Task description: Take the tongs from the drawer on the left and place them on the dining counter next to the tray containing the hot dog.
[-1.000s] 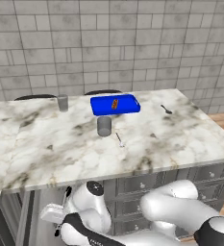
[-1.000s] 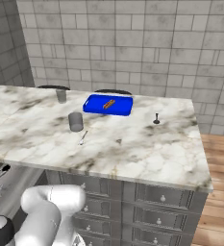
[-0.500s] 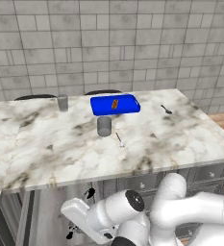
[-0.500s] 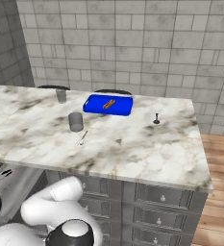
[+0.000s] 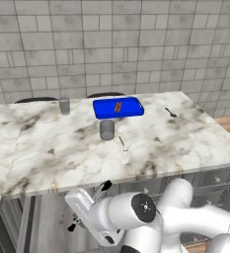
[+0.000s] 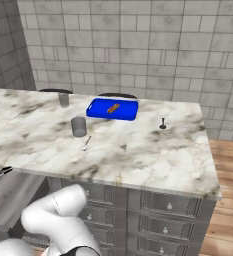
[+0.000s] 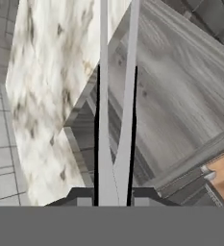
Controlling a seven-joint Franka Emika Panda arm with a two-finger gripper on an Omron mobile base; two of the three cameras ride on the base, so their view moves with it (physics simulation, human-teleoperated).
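Our two small dark fingers (image 7: 84, 196) are clenched on the long slim silver-grey tongs (image 7: 114, 105), which run straight up the hand view; from the left base camera we see their black end (image 5: 105, 186) just under the counter edge. Behind us the white, grey-veined marble dining counter (image 5: 47, 148) carries the bright blue rectangular tray (image 5: 117, 107) with the small orange-brown hot dog (image 5: 118, 106), against a grey tiled wall (image 5: 111, 44).

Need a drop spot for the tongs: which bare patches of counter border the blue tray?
Open marble on the white veined dining counter right of the bright blue rectangular tray, up to the small dark spoon. Crowded in front: grey cup, thin utensil.
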